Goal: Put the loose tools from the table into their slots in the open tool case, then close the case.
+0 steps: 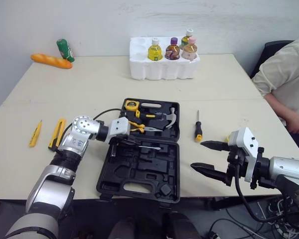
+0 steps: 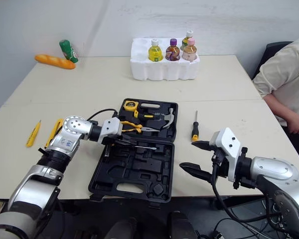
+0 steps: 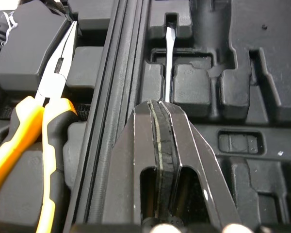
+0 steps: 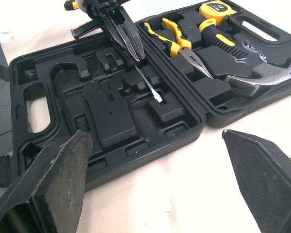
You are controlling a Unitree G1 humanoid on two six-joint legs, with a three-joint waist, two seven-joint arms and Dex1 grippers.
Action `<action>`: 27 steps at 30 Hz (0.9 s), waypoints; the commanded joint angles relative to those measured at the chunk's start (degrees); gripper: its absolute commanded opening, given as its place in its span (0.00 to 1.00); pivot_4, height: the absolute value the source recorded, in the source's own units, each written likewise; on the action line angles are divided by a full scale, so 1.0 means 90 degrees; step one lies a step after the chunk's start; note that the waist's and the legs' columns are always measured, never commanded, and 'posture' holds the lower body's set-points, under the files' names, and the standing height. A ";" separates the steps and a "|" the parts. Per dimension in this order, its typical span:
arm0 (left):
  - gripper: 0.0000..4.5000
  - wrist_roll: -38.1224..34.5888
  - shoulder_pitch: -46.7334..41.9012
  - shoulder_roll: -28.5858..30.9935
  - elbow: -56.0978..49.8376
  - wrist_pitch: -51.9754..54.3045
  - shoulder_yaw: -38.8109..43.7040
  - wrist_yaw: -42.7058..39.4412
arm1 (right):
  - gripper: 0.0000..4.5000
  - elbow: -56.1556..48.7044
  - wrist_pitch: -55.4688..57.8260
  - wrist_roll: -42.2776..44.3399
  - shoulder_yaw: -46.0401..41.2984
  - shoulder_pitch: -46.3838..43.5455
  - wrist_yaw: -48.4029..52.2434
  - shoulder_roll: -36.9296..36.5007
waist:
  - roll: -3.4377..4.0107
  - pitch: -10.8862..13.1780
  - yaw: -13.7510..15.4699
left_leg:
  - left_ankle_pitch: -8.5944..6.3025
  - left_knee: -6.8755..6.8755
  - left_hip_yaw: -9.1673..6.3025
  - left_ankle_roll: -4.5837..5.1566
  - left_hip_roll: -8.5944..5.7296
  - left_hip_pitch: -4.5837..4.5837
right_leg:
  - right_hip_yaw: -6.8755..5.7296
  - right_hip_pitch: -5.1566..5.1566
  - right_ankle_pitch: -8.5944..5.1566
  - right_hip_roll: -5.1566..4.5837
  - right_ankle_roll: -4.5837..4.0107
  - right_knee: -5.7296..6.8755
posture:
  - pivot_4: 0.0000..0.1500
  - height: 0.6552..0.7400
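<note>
Black moulded plastic lines both halves of the open tool case (image 1: 139,172), which lies at the centre of the head views on the pale counter (image 1: 89,84). The half nearer the top of the frame already carries a tape measure (image 1: 131,105), pliers (image 4: 182,46) and a hammer (image 4: 262,77), while the half nearer the bottom is mostly bare recesses. The left fingers (image 3: 136,155) are pressed together on a slim flat-blade screwdriver (image 3: 169,63). Its silver shaft runs out from their tips and lies along a narrow groove in that lower half, the tip reaching a small notch at the groove's end; I cannot make out its handle. The fingers seem to be held low and in line with the groove so that the tool drops straight into its moulded seat. My reading is that this seating step is nearly done and wants only a release. The right fingers (image 1: 209,173) are spread wide and hold nothing, poised above the counter at the lower right of the frame, just beside the case's right edge, probably ready for the next pick. A second screwdriver (image 1: 198,128), black and yellow, lies on the counter right of the case, near those fingers and above them in the frame. A yellow utility knife (image 1: 57,133) and a slimmer yellow cutter (image 1: 35,133) rest at the left of the frame, well apart from the case, so loose tools remain and the lid cannot close yet.
</note>
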 commanded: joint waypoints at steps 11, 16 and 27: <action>0.80 -0.2579 0.2850 0.1178 -0.3614 0.3981 0.3550 0.1567 | 1.00 0.2189 -0.0674 -0.0741 -0.1383 0.0040 0.0640 -0.0712 | -0.0016 0.0023 -0.0034 | 0.0013 0.0012 0.0007 -0.0023 0.0000 -0.0151 | 0.0008 -0.0170 0.0001 -0.0001 -0.0001 0.0035 | 1.00 0.96; 0.99 -0.2710 0.4331 0.1322 -0.3741 0.3999 0.5314 0.2548 | 1.00 0.3410 -0.1069 -0.1177 -0.2013 0.0271 0.0932 -0.1013 | -0.0020 0.0030 -0.0025 | 0.0011 0.0005 0.0006 -0.0019 0.0000 -0.0143 | 0.0007 -0.0160 0.0000 -0.0003 -0.0004 0.0027 | 1.00 0.96; 0.99 -0.2129 0.6071 0.1962 -0.1642 0.2663 0.7605 0.3961 | 1.00 0.6126 -0.2039 -0.2075 -0.2123 -0.0492 0.1006 -0.1504 | -0.0004 0.0040 -0.0046 | 0.0009 -0.0009 0.0012 -0.0016 0.0000 -0.0132 | 0.0006 -0.0157 -0.0009 -0.0016 -0.0023 0.0022 | 1.00 0.96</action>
